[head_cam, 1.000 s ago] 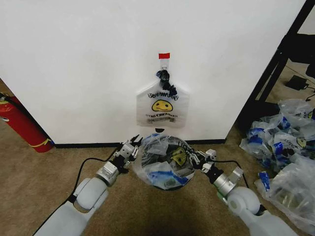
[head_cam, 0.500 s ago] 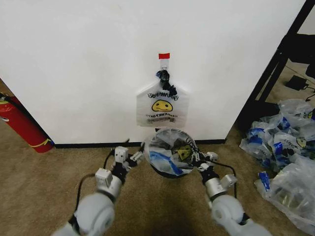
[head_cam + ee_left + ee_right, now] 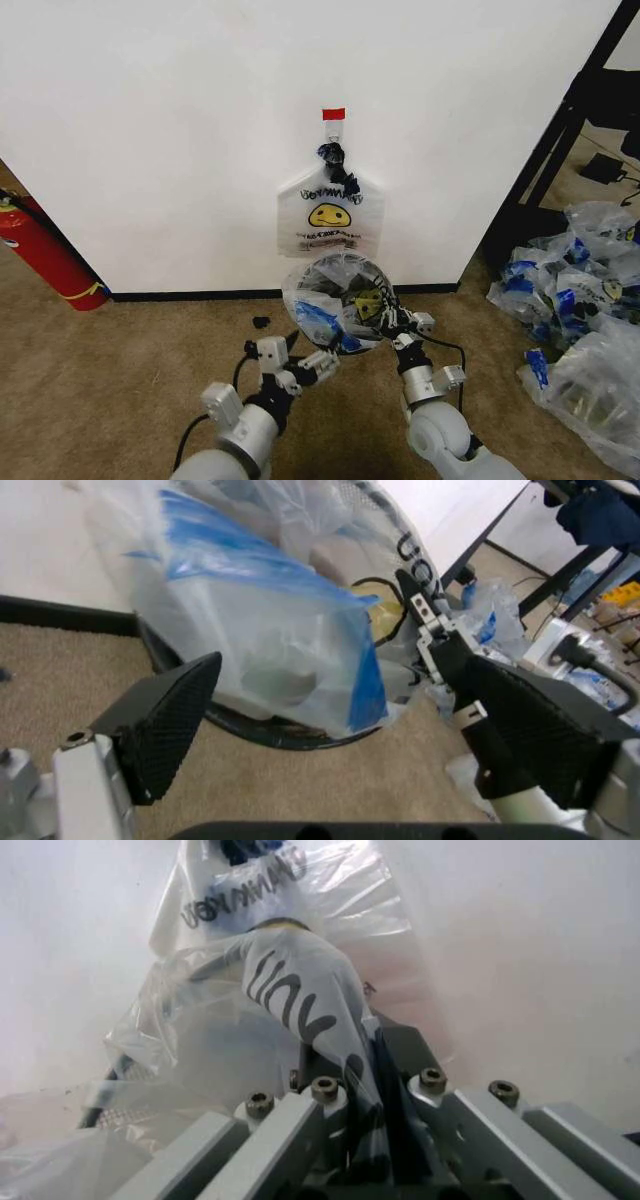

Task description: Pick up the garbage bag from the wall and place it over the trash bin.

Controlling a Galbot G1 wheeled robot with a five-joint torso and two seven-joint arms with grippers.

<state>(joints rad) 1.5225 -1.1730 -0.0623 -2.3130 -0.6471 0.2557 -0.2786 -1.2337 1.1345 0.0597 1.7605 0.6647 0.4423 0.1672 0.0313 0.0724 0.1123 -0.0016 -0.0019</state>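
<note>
The garbage bag, crinkly clear plastic with blue patches and a yellow face, is spread over the trash bin at the foot of the wall. Only the black rim of the trash bin shows under the plastic. My right gripper is at the bag's right edge, shut on a printed fold of the garbage bag. My left gripper hangs open just in front of the bag, apart from it. In the left wrist view the left gripper has its fingers spread wide, facing the garbage bag.
A second smiley bag hangs from the hook under red tape. A red fire extinguisher leans at the left. Heaped clear bags and a black frame stand at the right. A small black piece lies on the carpet.
My left gripper has let go of the bag's left edge, opened and drawn back toward me. My right gripper has kept its hold and swung inward. The bag now sits closer to the wall.
</note>
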